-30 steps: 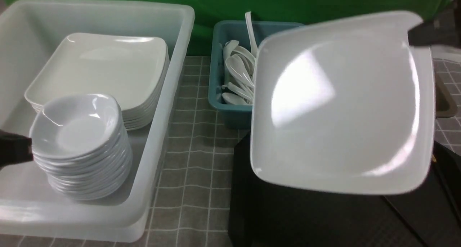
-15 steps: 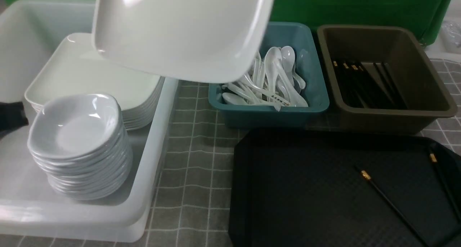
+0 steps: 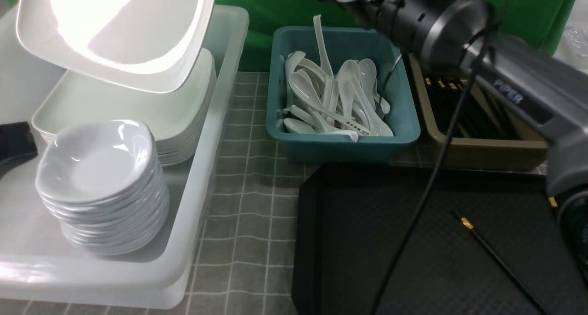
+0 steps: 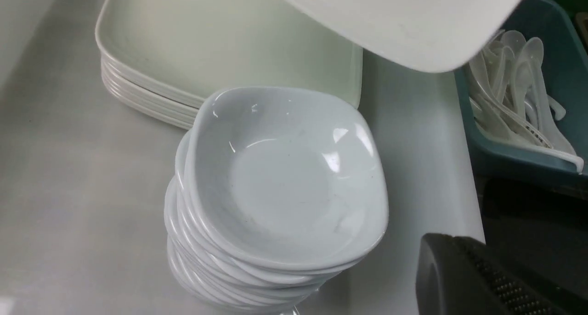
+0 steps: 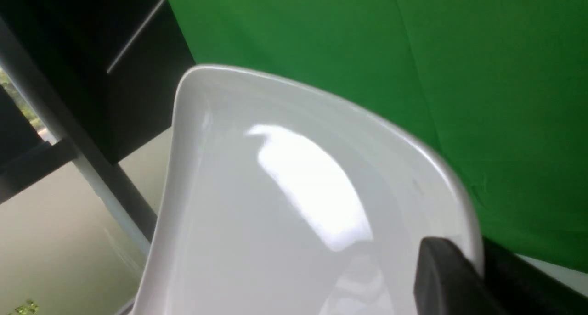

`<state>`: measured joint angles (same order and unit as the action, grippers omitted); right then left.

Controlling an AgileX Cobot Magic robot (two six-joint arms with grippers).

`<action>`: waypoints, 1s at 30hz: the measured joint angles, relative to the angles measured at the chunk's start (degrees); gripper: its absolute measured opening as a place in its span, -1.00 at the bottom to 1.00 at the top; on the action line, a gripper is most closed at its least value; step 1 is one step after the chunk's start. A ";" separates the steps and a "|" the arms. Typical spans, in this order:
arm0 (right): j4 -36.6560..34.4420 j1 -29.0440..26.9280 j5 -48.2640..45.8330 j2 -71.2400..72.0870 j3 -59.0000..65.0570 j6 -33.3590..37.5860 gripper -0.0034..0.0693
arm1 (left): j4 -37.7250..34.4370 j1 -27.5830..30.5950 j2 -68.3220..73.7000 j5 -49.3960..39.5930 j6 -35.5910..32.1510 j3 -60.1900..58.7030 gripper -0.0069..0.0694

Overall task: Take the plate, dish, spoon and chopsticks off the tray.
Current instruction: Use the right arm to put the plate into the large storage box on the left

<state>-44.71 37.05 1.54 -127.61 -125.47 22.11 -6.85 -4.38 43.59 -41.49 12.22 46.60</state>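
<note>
Right gripper [image 5: 459,278]: closed on the rim of the plate [image 3: 115,30] near one corner. One dark finger [image 5: 436,269] is seen on the plate's inner face in the right wrist view; the other is hidden behind it. Plate is held in the air, steeply tilted, over the plate stack [image 3: 128,113] inside the white bin [image 3: 216,145], at 10 o'clock from the tray [image 3: 349,241]. Right arm [image 3: 459,35] is stretched over the teal bin [image 3: 404,131]; its cable [image 3: 427,191] hangs across the tray.

Left gripper [image 3: 16,143]: parked at 9 o'clock of the dish stack [image 3: 98,177], just beside it. Its two fingers are together.

Task things: spoon [image 3: 357,126] with printed characters lies in the teal bin, at 12 o'clock from the tray. Chopsticks [image 3: 494,253] lie apart on the tray, toward its 3 o'clock side, not yet cleared.

Risks, as judged:
- Grip is taken at one edge only; the glossy plate could pivot or slip if it is swung quickly.
- If released from this height and tilt, the plate could land skewed, slide off the stack, or strike the bin wall.
- An upright spoon handle [image 3: 321,39] in the teal bin, or the chopsticks, could be snagged by the cable on withdrawal.
</note>
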 joint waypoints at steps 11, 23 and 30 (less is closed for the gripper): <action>0.06 1.83 7.93 -6.71 0.00 2.76 -0.76 | -0.17 0.00 0.00 -2.38 -0.06 0.00 -0.80; -0.53 2.00 7.09 -8.56 -0.56 4.41 -0.74 | -0.86 0.00 0.00 -4.69 -1.55 0.00 -0.80; -1.05 2.00 8.00 -9.27 -0.81 10.63 -0.52 | -0.86 0.00 0.00 -4.69 -2.73 0.00 -0.80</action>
<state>-45.76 39.06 9.54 -136.88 -126.28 32.74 -7.70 -4.38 43.59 -46.18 9.49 46.60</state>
